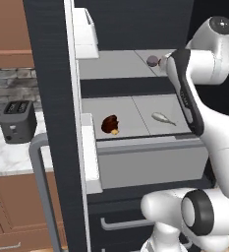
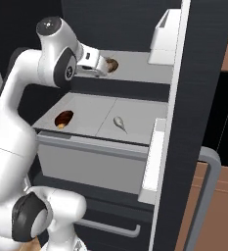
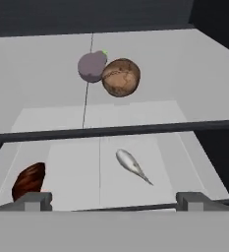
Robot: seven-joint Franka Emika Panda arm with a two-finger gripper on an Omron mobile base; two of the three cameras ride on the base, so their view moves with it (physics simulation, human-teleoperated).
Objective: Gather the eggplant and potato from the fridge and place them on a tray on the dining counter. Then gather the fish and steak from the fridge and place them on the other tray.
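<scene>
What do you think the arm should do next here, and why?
Probably ease the open end effector forward to the upper shelf, toward the eggplant touching the potato. Both still lie in the fridge, the task wants them first, and it holds nothing. The fish and steak wait below.

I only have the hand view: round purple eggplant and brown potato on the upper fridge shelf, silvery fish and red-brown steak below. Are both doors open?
Observer: Yes. On the tall black fridge, the left door and the right door both stand open either side of the arm.
Operator: What sits under the lower shelf?
Observer: A pale grey bin, then a black drawer with a silver bar handle.
Operator: Anything beyond the left door?
Observer: A dark boxy toaster on a white marble counter.
</scene>
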